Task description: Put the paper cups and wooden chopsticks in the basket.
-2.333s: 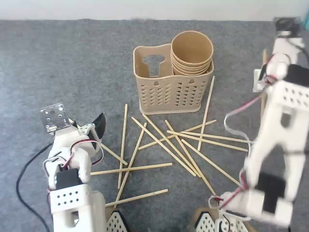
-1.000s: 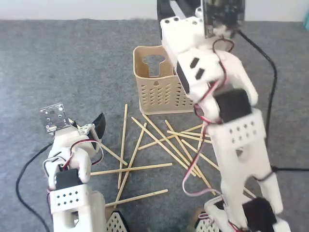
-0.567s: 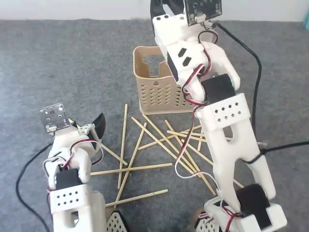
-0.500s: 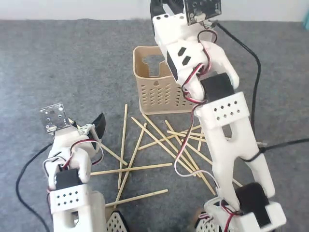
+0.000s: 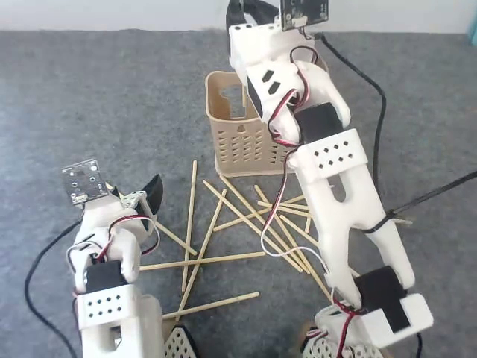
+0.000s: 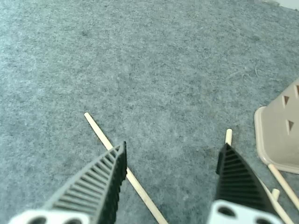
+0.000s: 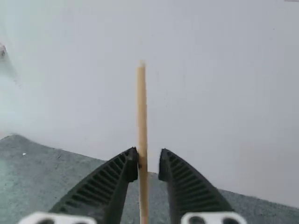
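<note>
Partly behind right arm (image 5: 332, 153), basket (image 5: 231, 145) amid loose chopsticks (image 5: 201, 261).

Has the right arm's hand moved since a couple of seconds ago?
Yes. The right hand swung leftward from well right of the beige slotted plastic basket to above its far rim, holding a wooden chopstick.

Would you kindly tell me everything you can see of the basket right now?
The basket is a beige, plastic-looking tub with rounded corners and rows of small slots in its walls. It stands upright on the grey carpet, loose chopsticks lying just in front of it. An inner panel with a handle cutout rises in its open left part. The right arm stretches over its right half and hides it.
</note>
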Motion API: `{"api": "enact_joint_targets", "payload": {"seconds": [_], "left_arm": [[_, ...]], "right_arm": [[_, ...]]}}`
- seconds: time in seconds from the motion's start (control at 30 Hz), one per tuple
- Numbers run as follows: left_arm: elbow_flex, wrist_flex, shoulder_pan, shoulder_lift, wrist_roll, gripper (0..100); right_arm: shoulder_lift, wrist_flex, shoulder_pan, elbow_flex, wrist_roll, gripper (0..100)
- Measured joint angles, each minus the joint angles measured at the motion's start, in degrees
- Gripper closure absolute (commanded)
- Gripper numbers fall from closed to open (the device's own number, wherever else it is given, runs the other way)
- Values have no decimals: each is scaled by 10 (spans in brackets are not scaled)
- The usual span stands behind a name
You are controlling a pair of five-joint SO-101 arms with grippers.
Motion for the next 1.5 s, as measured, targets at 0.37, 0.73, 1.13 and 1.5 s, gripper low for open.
{"api": "enact_joint_targets", "payload": {"seconds": [0.37, 0.73, 1.13, 1.5], "left_arm": [[0, 11, -21, 0, 1, 703], [-42, 55, -79, 66, 25, 703], [-335, 63, -130, 585, 25, 703], [-586, 176, -28, 766, -30, 703]], "right_arm": [[-96, 31, 9, 69, -1, 906], [-241, 345, 9, 70, -4, 908], [-245, 436, -20, 70, -14, 908], [-263, 658, 173, 70, -60, 908]]}}
